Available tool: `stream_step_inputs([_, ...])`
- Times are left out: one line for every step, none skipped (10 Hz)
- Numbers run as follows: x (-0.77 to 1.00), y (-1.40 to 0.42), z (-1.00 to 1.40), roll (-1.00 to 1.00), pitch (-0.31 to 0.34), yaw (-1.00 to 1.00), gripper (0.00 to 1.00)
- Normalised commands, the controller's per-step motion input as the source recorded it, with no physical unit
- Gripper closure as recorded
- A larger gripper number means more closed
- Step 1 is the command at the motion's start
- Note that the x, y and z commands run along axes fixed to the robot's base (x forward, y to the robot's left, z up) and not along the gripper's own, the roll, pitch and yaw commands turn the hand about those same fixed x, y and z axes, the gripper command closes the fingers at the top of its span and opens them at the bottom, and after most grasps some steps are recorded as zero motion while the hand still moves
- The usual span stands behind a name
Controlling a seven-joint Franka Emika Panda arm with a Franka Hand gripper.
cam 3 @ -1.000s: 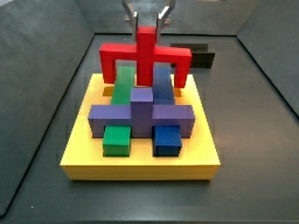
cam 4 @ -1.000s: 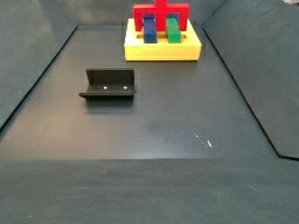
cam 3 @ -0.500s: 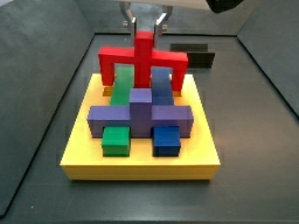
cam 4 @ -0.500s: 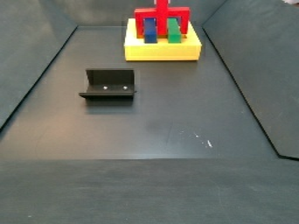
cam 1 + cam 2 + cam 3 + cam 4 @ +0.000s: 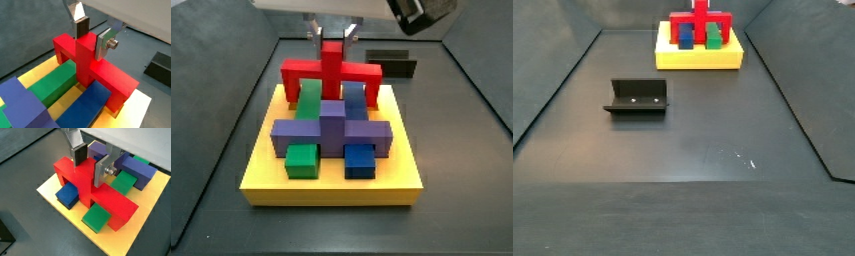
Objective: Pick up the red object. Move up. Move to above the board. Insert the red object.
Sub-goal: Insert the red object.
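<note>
The red object (image 5: 331, 72) stands over the far end of the yellow board (image 5: 331, 190), its three legs reaching down among the green and blue blocks there. My gripper (image 5: 333, 38) is directly above it. Its silver fingers close on the central upright stub from both sides, as both wrist views show: the gripper (image 5: 91, 34) on the red object (image 5: 87, 57), and the gripper (image 5: 88, 163) on the red object (image 5: 80, 185). In a side view the red object (image 5: 699, 22) stands on the board (image 5: 698, 60) at the far end of the floor.
A purple cross-shaped block (image 5: 331, 128) sits mid-board, with a green block (image 5: 301, 160) and a blue block (image 5: 361, 160) in front of it. The fixture (image 5: 637, 96) stands on the dark floor left of centre. Sloped grey walls ring the floor.
The gripper and the red object have moved down together. The legs now sit lower among the green and blue blocks on the board.
</note>
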Motion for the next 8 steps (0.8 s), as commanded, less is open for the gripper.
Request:
stream_step_inputs([0.04,-0.10,-0.24,0.12,0.000,0.00,1.00])
stream_step_inputs([0.00,-0.02,-0.25,0.10,0.000,0.00,1.00])
stream_step_inputs([0.00,0.00,-0.31,0.08,0.000,0.00,1.00])
stream_step_inputs([0.00,0.02,-0.32,0.08,0.000,0.00,1.00])
stream_step_inputs([0.00,0.09,-0.29,0.07,0.000,0.00,1.00])
stream_step_inputs([0.17,0.00,-0.30,0.00,0.000,0.00,1.00])
stream_step_inputs([0.27,-0.01,-0.35,-0.09,0.000,-0.06,1.00])
stream_step_inputs([0.12,0.02,-0.34,-0.25,0.000,-0.02,1.00])
